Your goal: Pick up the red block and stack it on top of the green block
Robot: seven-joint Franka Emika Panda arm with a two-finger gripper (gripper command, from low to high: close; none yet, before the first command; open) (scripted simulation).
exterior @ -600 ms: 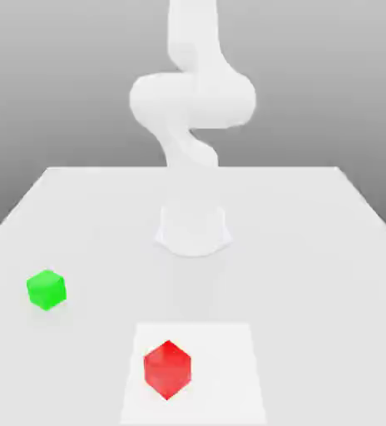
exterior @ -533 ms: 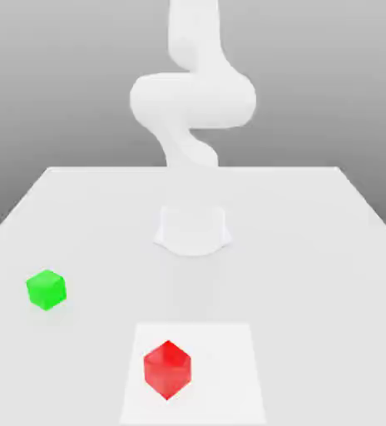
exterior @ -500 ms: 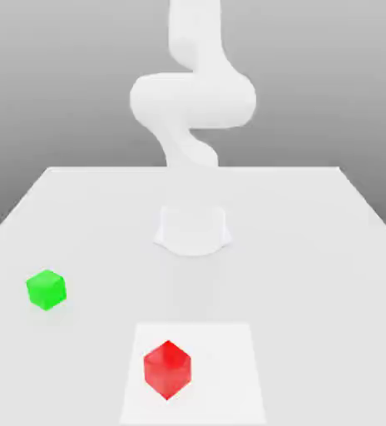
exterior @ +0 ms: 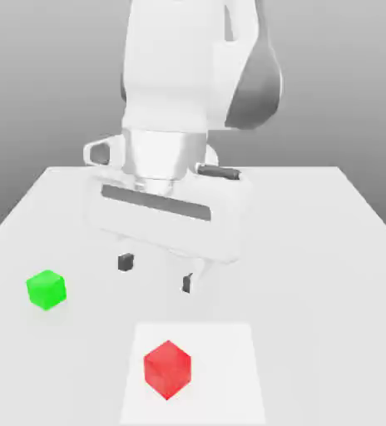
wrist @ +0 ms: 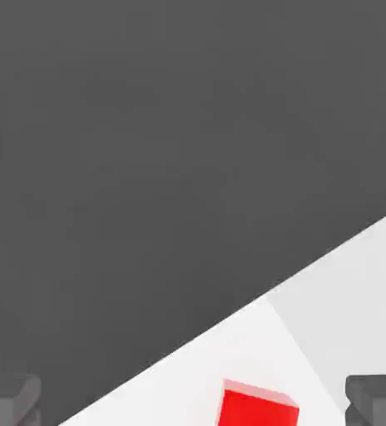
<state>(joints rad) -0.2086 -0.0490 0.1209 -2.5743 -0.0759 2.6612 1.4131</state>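
The red block (exterior: 167, 369) rests on a lighter square patch near the table's front edge; its top also shows in the hand view (wrist: 259, 404). The green block (exterior: 46, 289) sits on the table toward the exterior view's left, apart from the red one. My gripper (exterior: 155, 273) hangs above the table behind the red block, open, with nothing between its two dark fingertips (exterior: 126, 262). In the hand view the two fingertips (wrist: 378, 399) stand wide apart on either side of the red block, still at a distance from it.
The white table (exterior: 313, 250) stretches wide around both blocks. The lighter square patch (exterior: 221, 374) lies under the red block. The arm's white body (exterior: 188, 75) rises over the table's middle.
The arm has swung from an upright, folded pose at the back to a forward reach, bringing the hand low over the table behind the red block. Both blocks stayed put.
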